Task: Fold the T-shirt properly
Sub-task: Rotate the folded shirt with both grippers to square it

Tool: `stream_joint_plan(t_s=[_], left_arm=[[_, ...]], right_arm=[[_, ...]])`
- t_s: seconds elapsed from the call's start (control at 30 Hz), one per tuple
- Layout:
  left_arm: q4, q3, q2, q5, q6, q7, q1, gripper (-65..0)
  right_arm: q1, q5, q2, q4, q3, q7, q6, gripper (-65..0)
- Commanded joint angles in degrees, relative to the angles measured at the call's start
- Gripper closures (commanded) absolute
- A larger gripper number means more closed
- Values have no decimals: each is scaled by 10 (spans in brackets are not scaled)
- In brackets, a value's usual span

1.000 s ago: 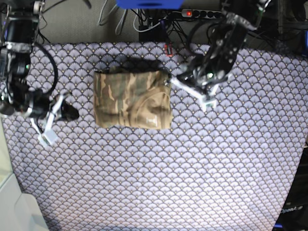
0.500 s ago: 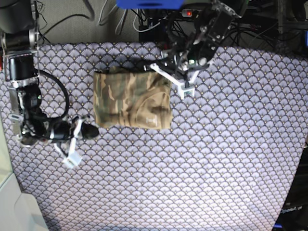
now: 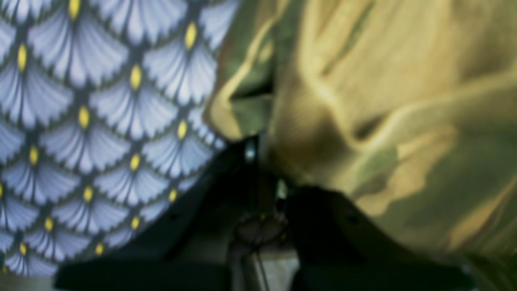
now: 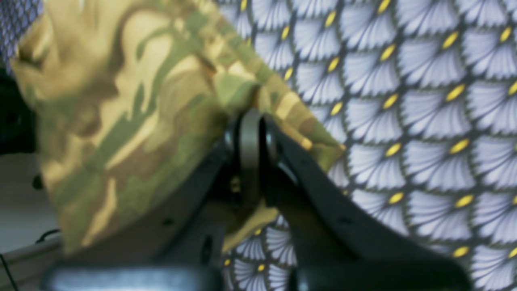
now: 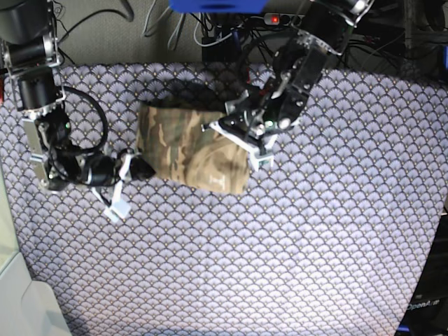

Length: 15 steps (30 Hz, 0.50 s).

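Folded T-shirt (image 5: 190, 150) on the purple scale-patterned cloth (image 5: 294, 238) covering the bench. Right fingers (image 4: 250, 133) closed against its near-left corner; left fingers (image 3: 262, 173) closed together at its far-right edge.

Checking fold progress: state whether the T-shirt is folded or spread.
Folded. The T-shirt is a compact layered rectangle on the patterned cloth, no sleeves showing; both wrist views show stacked edges.

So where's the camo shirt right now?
In the base view the folded T-shirt lies upper middle on the purple scale-patterned cloth, between the two arms. The right gripper touches its left edge and the left gripper its right edge.
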Motion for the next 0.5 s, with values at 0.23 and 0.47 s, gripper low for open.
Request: stream_joint_plan(t_s=[0.23,0.47], left_arm=[[-139,0,24,35,3,-148,-79,-8],[-232,-1,46,35,3,-217,-146,-9]], right_arm=[[-43,10,5,10,4,1,4,-3],[-113,10,4,87,8,-2,4,-3]])
